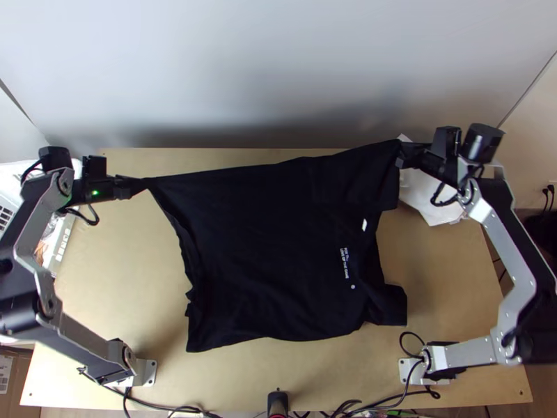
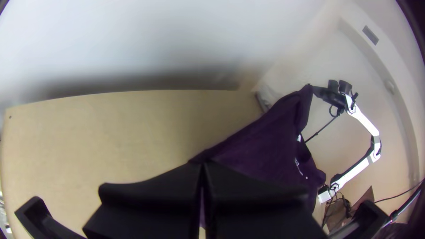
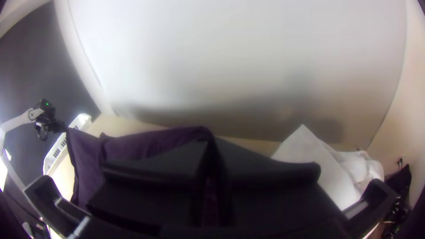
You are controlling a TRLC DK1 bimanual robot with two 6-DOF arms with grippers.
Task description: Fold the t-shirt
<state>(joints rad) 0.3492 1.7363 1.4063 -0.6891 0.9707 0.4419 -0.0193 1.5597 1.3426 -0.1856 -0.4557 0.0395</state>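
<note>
- Top view: the left gripper with wide flat black fingers [image 1: 143, 184] is closed on one far corner of the black fabric t-shirt [image 1: 271, 258], which narrows to a point at its fingertips.
- Top view: the right gripper, likewise black and flat-fingered [image 1: 403, 156], pinches the other far corner; the t-shirt stretches between the two grippers, its near part on the light wooden table [image 1: 125, 272], towards the arms' bases from them. Small white print shows on it, nearer the right gripper's side.
- Top view: a crumpled white cloth [image 1: 428, 202] sits just beside the right gripper.
- Left wrist view: the left gripper's [image 2: 202, 163] fingers meet at the tips, with t-shirt fabric running from them to the right gripper.
- Right wrist view: the right gripper [image 3: 211, 142] has fabric caught between its fingers; from there it extends to the left gripper.
</note>
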